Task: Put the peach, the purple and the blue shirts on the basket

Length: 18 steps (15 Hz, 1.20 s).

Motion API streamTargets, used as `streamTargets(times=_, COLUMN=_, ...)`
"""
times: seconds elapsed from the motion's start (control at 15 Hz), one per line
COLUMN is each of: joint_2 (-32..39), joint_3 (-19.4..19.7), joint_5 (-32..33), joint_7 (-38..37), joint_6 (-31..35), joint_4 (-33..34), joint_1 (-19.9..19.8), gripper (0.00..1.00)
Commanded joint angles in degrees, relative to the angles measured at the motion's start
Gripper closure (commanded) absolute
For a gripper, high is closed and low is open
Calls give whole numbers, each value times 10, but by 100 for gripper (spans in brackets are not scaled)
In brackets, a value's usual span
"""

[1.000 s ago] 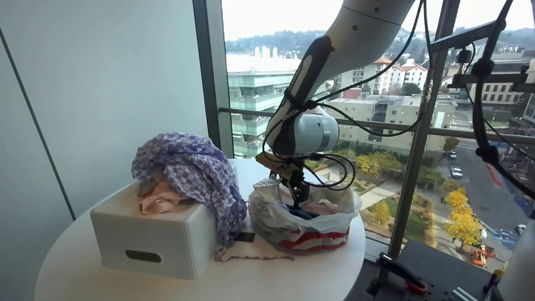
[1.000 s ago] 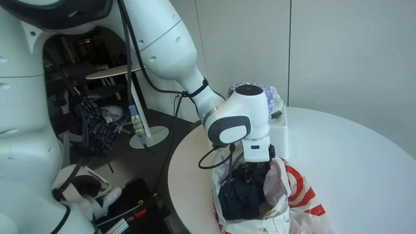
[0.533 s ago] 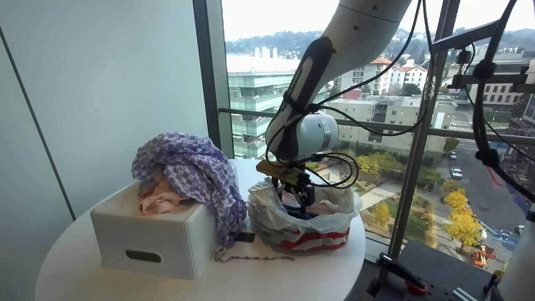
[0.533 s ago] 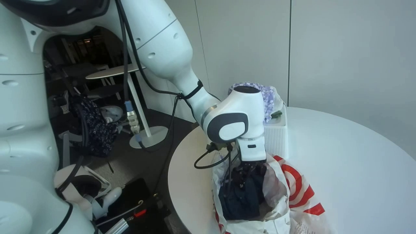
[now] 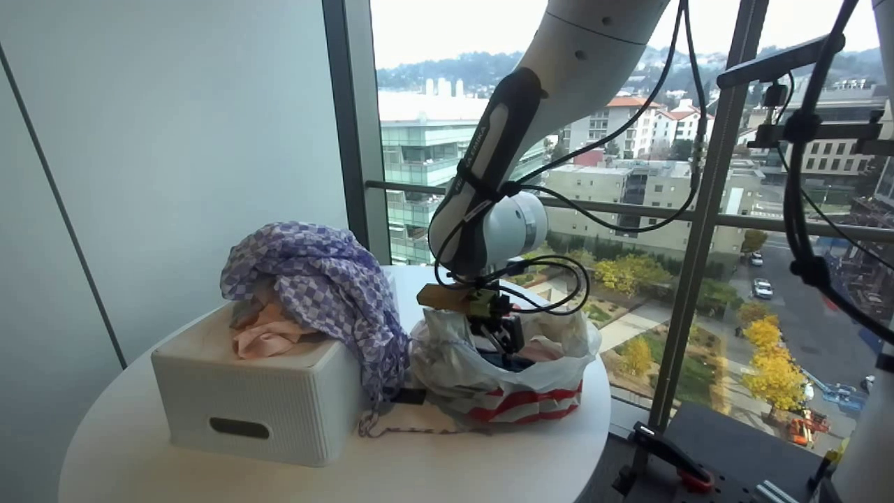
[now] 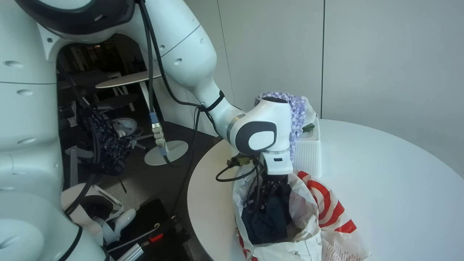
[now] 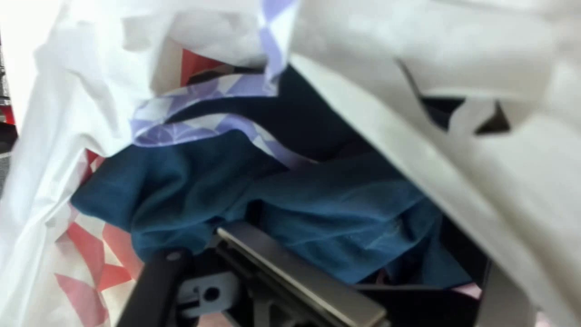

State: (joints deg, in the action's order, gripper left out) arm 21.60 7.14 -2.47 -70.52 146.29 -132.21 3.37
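My gripper point(image 5: 504, 342) sits in the mouth of the red-and-white plastic bag point(image 5: 454, 381), jaws spread apart over the navy garment point(image 7: 299, 200) inside; can't tell if I touch it. Peach shirt point(image 5: 269, 337) and purple checked shirt point(image 5: 335, 286) heaped on the white box point(image 5: 202, 391), checked one draping down its side.

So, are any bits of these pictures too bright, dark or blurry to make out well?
In the wrist view, the plastic bag is blurred at right, and the top left corner is washed out; in an exterior view, the sky is bleached nearly white; in an exterior view, the back of the room is very dark.
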Motion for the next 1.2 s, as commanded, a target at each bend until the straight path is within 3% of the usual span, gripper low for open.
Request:
streamTargets(times=0.0, joint_2=38, joint_3=9, joint_5=9, joint_7=-12, joint_6=-35, joint_4=43, joint_1=10, gripper=0)
streamTargets(times=0.07, joint_2=44, joint_3=8, joint_5=5, joint_7=-12, joint_6=-36, joint_4=47, joint_1=9, gripper=0)
streamTargets(times=0.13, joint_2=47, joint_3=8, joint_5=6, joint_7=-9, joint_6=-43, joint_4=51, joint_1=9, gripper=25)
streamTargets(times=0.27, joint_2=51, joint_3=10, joint_5=6, joint_7=-12, joint_6=-47, joint_4=56, joint_1=11, gripper=32)
streamTargets(times=0.73, joint_2=46, joint_3=9, joint_5=1, joint_7=-11, joint_6=-76, joint_4=61, joint_1=6, gripper=86)
streamTargets(times=0.87, joint_2=31, joint_3=12, joint_5=3, joint_7=-8, joint_6=-87, joint_4=55, joint_1=4, gripper=92)
streamTargets(times=1.13, joint_2=-32, joint_3=39, joint_5=28, joint_7=-33, joint_6=-97, joint_4=20, joint_1=8, gripper=91)
